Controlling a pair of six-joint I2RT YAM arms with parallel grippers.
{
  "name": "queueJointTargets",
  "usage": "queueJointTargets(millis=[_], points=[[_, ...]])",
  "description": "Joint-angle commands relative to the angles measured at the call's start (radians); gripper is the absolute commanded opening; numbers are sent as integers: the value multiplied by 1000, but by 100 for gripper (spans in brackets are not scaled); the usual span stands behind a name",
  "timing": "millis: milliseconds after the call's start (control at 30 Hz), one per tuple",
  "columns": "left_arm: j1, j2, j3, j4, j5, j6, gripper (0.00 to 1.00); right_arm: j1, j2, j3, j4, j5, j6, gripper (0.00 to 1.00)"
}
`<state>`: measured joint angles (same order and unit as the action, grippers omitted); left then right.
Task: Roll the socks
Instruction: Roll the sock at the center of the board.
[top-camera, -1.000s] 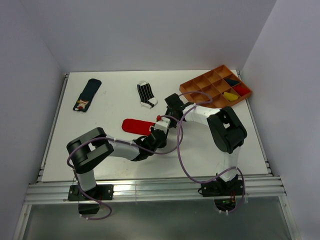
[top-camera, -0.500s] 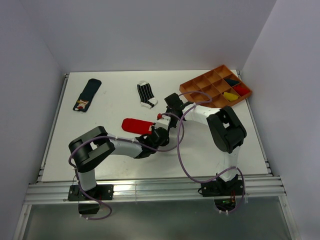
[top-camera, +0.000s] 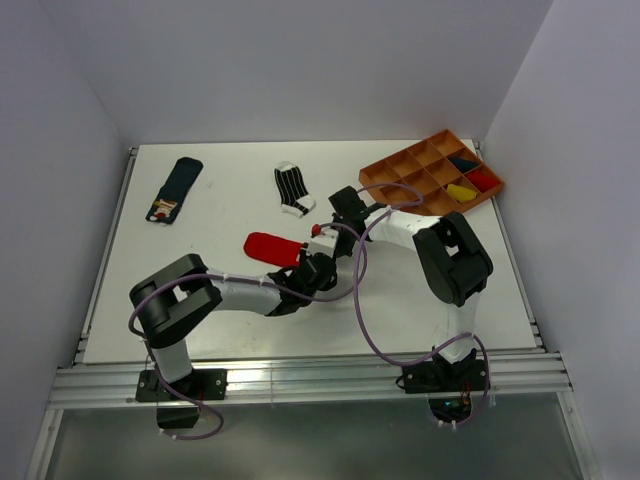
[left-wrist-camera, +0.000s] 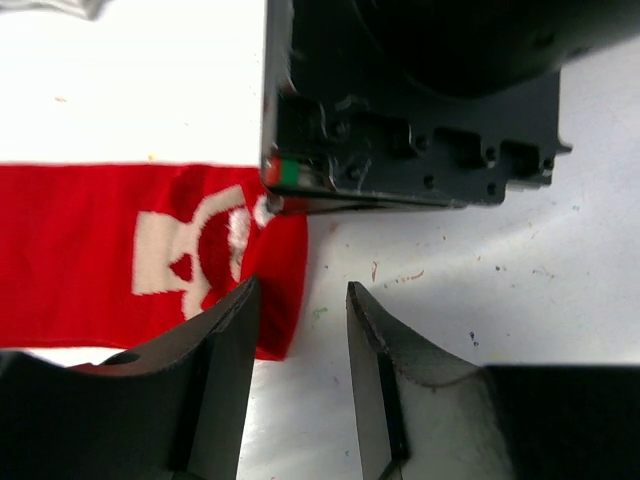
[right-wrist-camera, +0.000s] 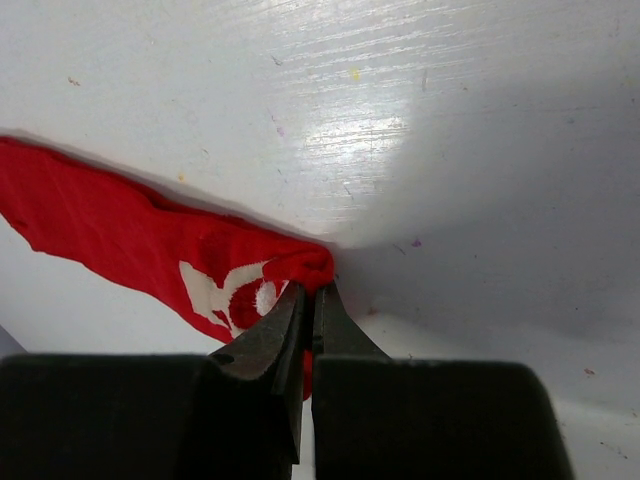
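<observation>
Socks on the table: three, namely one red sock (top-camera: 268, 246), one dark navy sock (top-camera: 176, 188) and one striped sock (top-camera: 292, 190).
Trays: one orange compartment tray (top-camera: 400, 172).
Bundles in the tray: three, namely one dark bundle (top-camera: 462, 163), one yellow bundle (top-camera: 459, 191) and one red bundle (top-camera: 482, 180).
Arms: two, the left arm (top-camera: 240, 292) and the right arm (top-camera: 450, 260).
Grippers: two, the left gripper (left-wrist-camera: 300, 292) and the right gripper (right-wrist-camera: 308, 297).
Tables: one white table (top-camera: 200, 260).
</observation>
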<state>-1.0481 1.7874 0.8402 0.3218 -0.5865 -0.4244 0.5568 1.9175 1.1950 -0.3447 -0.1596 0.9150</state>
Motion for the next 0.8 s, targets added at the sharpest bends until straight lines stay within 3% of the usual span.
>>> queueJointTargets(millis=[0,333,767], points=[[7,-60,10,6,-36,36,45,6,21,21,-73,9,-24,0],[16,-20,23,-7,-3,19,45,6,21,21,-73,8,-22,0],[2,-98,-13,54,37,50,43,6,32,20,-65,-3,-22,0]])
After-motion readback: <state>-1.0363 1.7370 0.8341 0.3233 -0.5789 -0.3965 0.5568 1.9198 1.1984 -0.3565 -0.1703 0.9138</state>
